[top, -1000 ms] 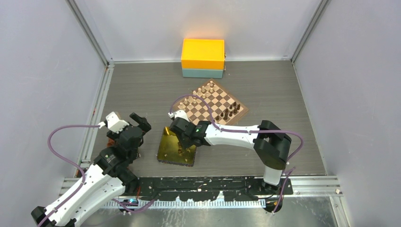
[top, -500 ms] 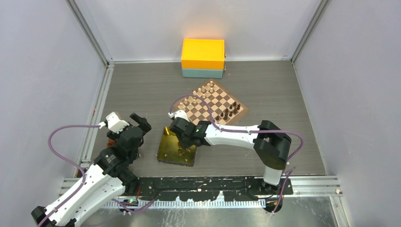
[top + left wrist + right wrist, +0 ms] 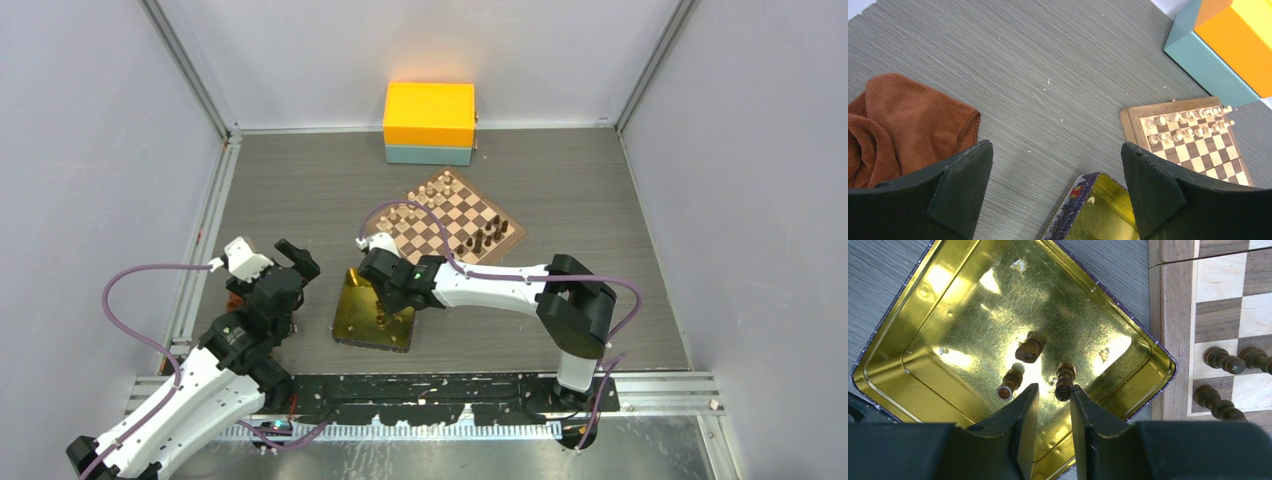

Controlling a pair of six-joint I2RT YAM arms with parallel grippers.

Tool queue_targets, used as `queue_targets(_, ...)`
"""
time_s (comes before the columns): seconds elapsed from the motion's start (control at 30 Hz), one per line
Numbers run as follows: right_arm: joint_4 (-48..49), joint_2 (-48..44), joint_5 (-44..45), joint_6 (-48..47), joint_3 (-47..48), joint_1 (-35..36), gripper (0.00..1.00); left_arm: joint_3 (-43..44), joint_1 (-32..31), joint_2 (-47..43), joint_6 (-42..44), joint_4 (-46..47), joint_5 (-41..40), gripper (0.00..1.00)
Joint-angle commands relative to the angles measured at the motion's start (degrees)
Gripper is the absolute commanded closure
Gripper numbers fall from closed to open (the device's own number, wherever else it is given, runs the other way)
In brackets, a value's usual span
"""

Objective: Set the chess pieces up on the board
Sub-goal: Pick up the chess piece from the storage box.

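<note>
The right hand (image 3: pixel 1054 386) hangs low over the gold tray (image 3: pixel 1083 300). Its two fingers are a narrow gap apart with nothing clamped between them, and bare tray shows through the gap. Just past the fingertips, three dark chess pieces stand upright in the tray. One (image 3: pixel 1064 381) is right at the tip of one finger, though whether it touches I cannot tell. Another (image 3: pixel 1010 383) is just beside the other finger, and the third (image 3: pixel 1029 349) stands a little farther in.

The board (image 3: pixel 1173 340) lies just beside the tray's corner, set at an angle on the table (image 3: pixel 1048 60). More dark pieces (image 3: pixel 1222 360) are on the squares along that edge, and pale pieces (image 3: pixel 1178 131) fill rows on the far side.

The left hand (image 3: pixel 1054 145) hovers over bare table with its fingers wide apart and empty. An orange-brown cloth (image 3: pixel 903 120) lies just beside it. An orange box (image 3: pixel 430 112) on a teal base sits by the back wall.
</note>
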Motion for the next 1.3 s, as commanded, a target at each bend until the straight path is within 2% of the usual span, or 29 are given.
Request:
queue_targets(0.0,2.15,-0.68,-0.06,0.9,-0.22,0.39,0.65,-0.03,-0.21,-0.53,-0.6,0.83,-1.38,0.0)
queue_targets(1.27,2.31,-0.37,0.04,0.82,-1.04,0.32,0.64,0.27,-0.24,0.43,-0.39,1.62,-1.21,0.0)
